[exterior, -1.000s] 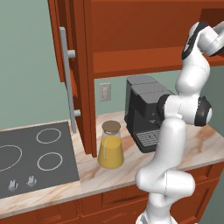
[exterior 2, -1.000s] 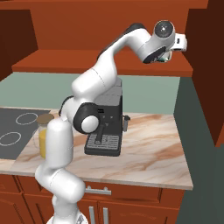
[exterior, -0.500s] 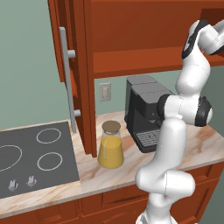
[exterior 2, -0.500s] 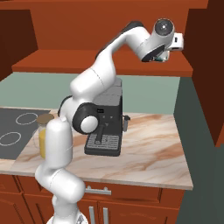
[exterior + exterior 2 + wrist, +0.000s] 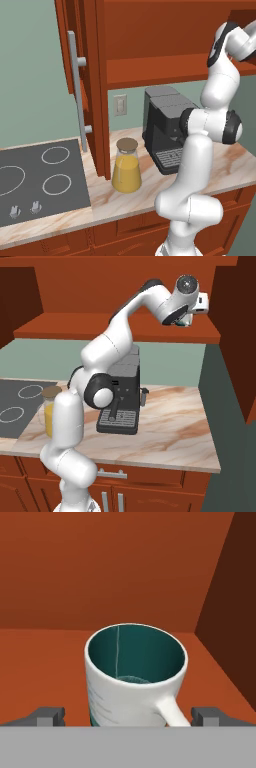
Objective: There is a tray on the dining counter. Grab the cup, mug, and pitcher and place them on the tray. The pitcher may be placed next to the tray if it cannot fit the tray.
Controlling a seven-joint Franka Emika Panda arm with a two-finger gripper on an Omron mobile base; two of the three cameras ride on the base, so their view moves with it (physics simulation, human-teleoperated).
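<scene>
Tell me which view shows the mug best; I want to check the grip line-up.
The hand view: the mug stands upright on the cabinet shelf, teal inside and white handle plain, between the open gripper's fingertips. In the right base view a bit of teal by the hand may be it; I can't make it out in the left base view.

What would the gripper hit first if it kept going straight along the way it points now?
The mug: in the hand view it stands upright on the cabinet shelf, right ahead of the open gripper and between its fingertips. Behind it comes the cabinet's back wall; how near is unclear.
</scene>
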